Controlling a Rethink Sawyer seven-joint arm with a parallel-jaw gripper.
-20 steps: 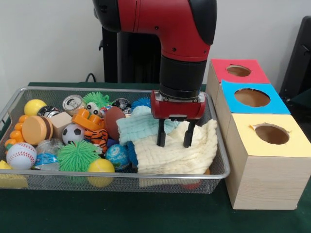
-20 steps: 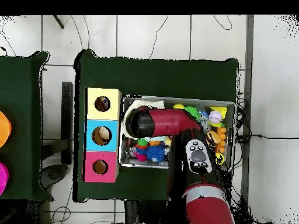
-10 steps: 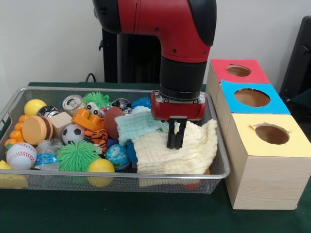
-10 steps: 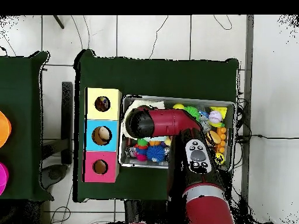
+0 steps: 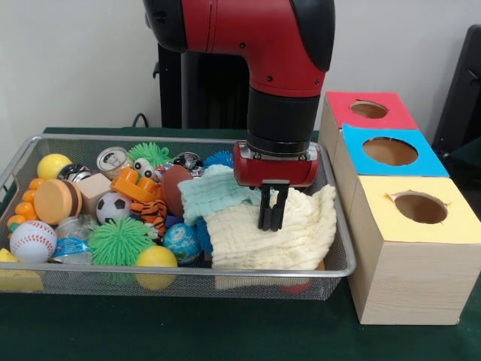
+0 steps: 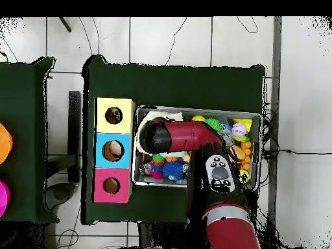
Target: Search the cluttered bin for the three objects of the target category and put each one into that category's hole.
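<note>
Wire bin (image 5: 340, 265) holds balls, toys and two cloths. Tool (image 5: 270, 223) pinches the cream cloth (image 5: 301, 241) beside three holed boxes (image 5: 409, 256).

Red and black arm (image 5: 278, 53), cream waffle-textured cloth (image 5: 301, 229), pale teal cloth (image 5: 210, 195), black-and-white soccer ball (image 5: 113, 207), orange tiger-striped toy (image 5: 152, 214), yellow (image 5: 421, 208), blue (image 5: 389, 151), red-topped boxes (image 5: 368, 110), dark green surface (image 5: 188, 327).

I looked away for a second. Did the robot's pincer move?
Yes. The pincer stayed in place over the cream cloth, level with the bin's rim, but its two fingers, spread a second ago, have snapped shut on a fold of the cloth.
</note>
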